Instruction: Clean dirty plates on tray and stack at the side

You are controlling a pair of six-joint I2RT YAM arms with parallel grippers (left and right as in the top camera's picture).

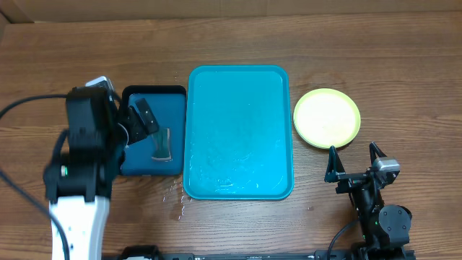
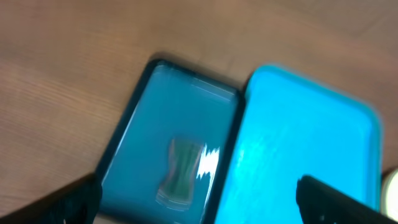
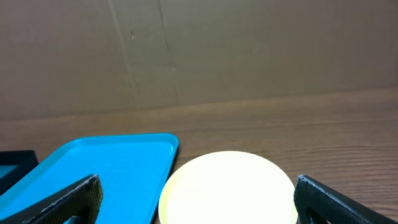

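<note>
- Where are the plates [image 1: 326, 118] sitting?
- Mid-right, beside the tray [image 1: 238, 130]. Our left gripper [image 2: 199, 186] and right gripper [image 1: 352, 155] are hanging open, empty. We are guessing light, stiff, slippery: pinching the rim

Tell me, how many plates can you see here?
1: a lime-green plate on the table, just right of the turquoise tray. More may be stacked beneath it, hidden from above.

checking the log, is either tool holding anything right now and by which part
Nothing is held. The left tool hangs open over the small dark tray; the right tool is open near the plate.
</note>
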